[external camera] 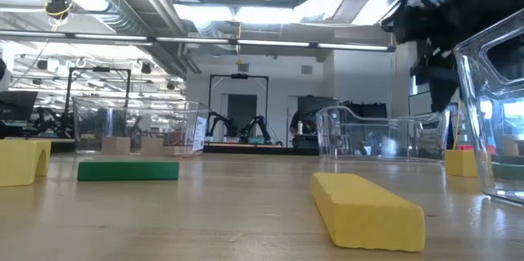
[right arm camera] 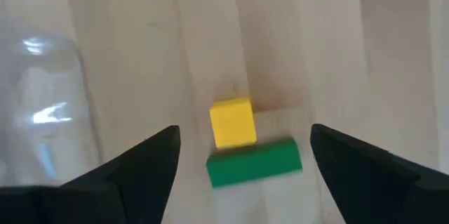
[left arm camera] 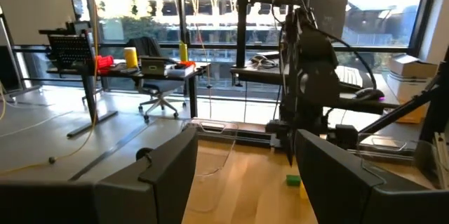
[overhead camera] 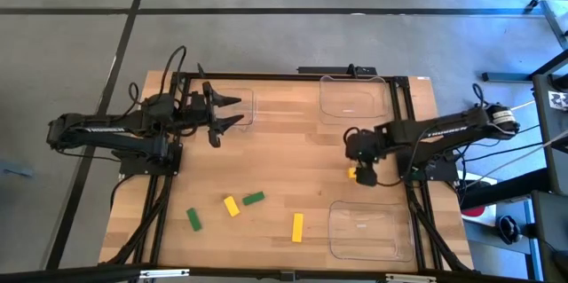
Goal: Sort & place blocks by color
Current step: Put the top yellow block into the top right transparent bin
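the right gripper (right arm camera: 242,157) hangs above a small yellow wooden cube (right arm camera: 232,121) and a short green wooden bar (right arm camera: 254,162) that lie touching on the pale wooden table (overhead camera: 284,150), its two dark fingers spread wide and empty, one to each side of the pair. in the high view the same gripper (overhead camera: 362,169) sits between two clear plastic trays, one (overhead camera: 353,101) at the far edge and one (overhead camera: 362,230) near the front edge.

judged from here, the step in hand is picking one block out of a touching pair. the fingers now straddle both, so closing as they stand would likely catch or push the two together; shifting to centre on the yellow cube alone and descending straight should give a cleaner grasp, and the green bar may get nudged.

four more blocks wait well apart towards the front: a green bar (overhead camera: 193,220), a yellow bar (overhead camera: 232,206), another green bar (overhead camera: 254,199) and a longer yellow bar (overhead camera: 297,227).

the left gripper (overhead camera: 232,112) waits at the far left of the table, fingers apart and holding nothing, beside a third clear tray (external camera: 135,126) in which tan blocks (external camera: 116,144) seem to lie.
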`<move>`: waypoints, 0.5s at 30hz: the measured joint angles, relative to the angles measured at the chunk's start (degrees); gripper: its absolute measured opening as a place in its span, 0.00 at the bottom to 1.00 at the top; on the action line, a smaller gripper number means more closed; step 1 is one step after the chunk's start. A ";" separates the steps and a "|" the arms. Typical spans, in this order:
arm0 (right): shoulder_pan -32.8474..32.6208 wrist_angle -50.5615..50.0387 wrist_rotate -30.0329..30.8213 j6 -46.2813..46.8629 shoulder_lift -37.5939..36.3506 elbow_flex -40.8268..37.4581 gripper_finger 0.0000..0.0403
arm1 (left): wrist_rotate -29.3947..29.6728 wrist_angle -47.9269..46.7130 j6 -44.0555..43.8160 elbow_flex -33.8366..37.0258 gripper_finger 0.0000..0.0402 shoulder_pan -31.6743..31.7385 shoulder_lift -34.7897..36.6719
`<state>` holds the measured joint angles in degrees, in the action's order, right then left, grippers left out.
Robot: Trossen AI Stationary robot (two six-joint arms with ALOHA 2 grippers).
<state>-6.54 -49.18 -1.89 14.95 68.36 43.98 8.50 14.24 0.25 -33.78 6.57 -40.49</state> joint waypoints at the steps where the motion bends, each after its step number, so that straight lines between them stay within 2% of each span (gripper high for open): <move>1: -0.46 2.24 -0.04 -0.70 0.00 -1.48 0.80 | 0.01 0.00 -0.01 0.00 0.57 0.00 0.00; 7: -2.57 9.11 0.18 -4.65 0.02 -7.35 0.80 | 0.65 0.00 -3.11 0.00 0.57 0.00 0.00; 15: -2.93 10.38 3.76 -5.26 2.00 -7.68 0.80 | 1.52 -0.02 -3.08 0.00 0.57 0.00 0.00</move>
<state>-9.47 -38.81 1.87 9.69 70.36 36.30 10.02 14.22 -2.83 -33.78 6.57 -40.49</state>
